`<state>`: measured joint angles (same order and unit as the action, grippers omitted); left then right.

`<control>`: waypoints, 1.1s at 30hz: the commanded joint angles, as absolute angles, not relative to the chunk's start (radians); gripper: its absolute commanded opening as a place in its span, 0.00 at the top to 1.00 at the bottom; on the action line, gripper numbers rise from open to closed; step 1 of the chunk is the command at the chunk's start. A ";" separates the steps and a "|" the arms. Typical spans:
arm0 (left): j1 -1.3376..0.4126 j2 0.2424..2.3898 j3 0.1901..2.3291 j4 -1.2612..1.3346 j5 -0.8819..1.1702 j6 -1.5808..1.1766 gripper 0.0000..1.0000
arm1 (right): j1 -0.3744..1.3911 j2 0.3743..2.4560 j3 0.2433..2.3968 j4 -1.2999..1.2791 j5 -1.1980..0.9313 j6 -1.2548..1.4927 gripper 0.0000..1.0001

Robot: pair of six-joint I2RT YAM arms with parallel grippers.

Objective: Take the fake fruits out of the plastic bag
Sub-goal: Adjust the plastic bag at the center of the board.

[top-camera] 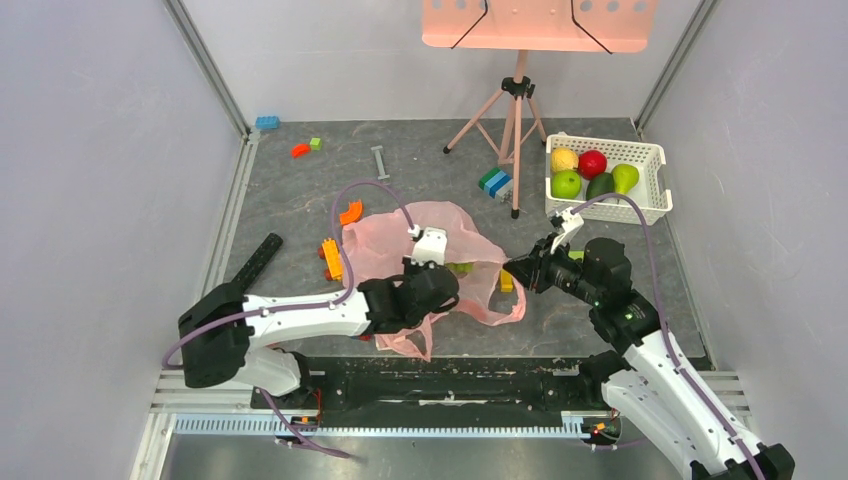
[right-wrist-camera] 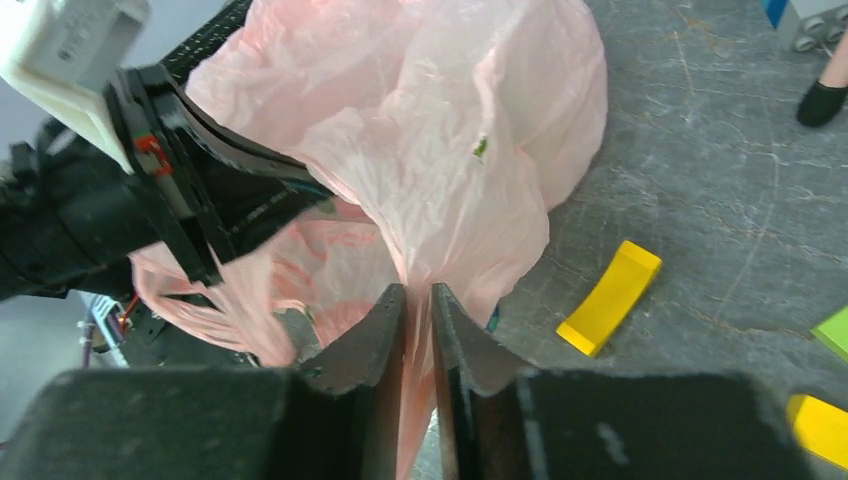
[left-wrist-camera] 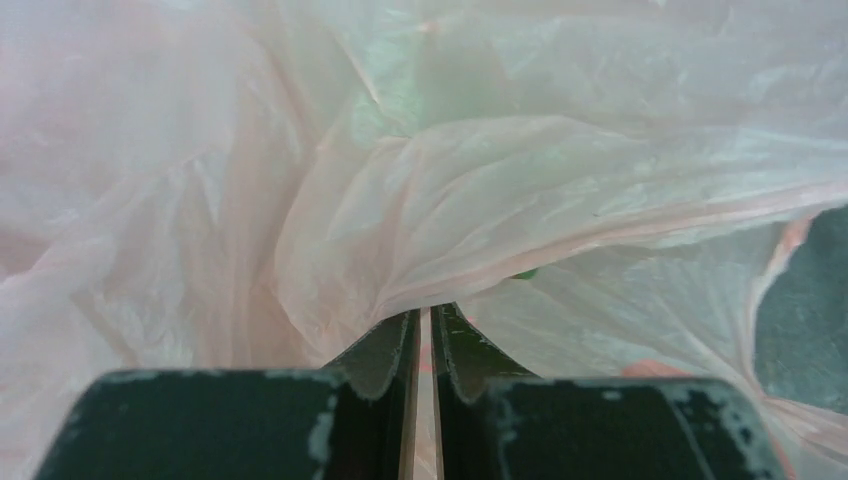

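1. The left gripper (left-wrist-camera: pixel 425 312) is pressing its fingers almost together, pinching a fold on the near side of the plastic bag (left-wrist-camera: pixel 500 180). Thin pink film is showing in the slit between them.
2. The plastic bag (top-camera: pixel 400 235) is lying crumpled at mid-table between the two arms, with orange blocks (top-camera: pixel 330 258) just beside its left edge. A green shape (top-camera: pixel 460 267) is showing through its near right part, and this is probably a fruit left inside, though which one cannot be told.
3. The right gripper (right-wrist-camera: pixel 420 290) is likewise pinching the bag's right edge, with film gathered between its nearly closed fingers. A yellow block (right-wrist-camera: pixel 610 298) is lying on the table to their right.
4. The basket (top-camera: pixel 655 165) is standing at the far right, holding five fruits (top-camera: pixel 595 170) well apart from the bag.
5. Step in hand, as judged: both arms are gripping the bag to open or tip it. The next move calls for drawing the two grips apart or upward, gently enough to spare the thin film, so that the remaining fruit is exposed.
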<state>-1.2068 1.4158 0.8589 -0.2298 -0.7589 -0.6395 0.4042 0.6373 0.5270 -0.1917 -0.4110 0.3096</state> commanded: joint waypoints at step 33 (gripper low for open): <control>-1.020 1.284 0.775 -0.031 -0.600 -0.516 0.87 | 1.126 0.929 0.924 -0.306 0.236 0.215 0.55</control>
